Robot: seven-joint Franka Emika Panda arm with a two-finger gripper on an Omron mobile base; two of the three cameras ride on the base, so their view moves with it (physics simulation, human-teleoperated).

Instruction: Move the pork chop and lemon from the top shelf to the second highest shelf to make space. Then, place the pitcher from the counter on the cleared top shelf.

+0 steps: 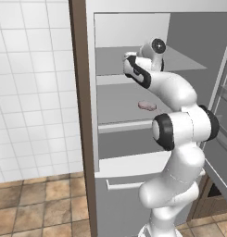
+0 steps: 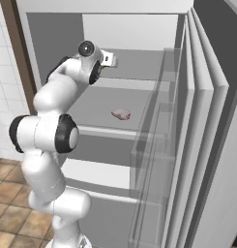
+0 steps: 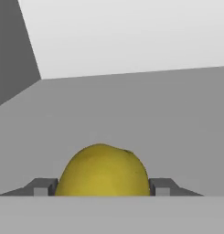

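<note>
Right now you have the two-finger gripper (image 3: 102, 187) reaching in over the pale grey top shelf (image 1: 179, 60), its jaws clasped on the small round yellow lemon (image 3: 103, 171). The flat pale pink pork chop (image 2: 121, 114) lies on the second highest shelf (image 2: 91, 111).

Base views flank arm, sharing fridge shelves, hand view close
</note>
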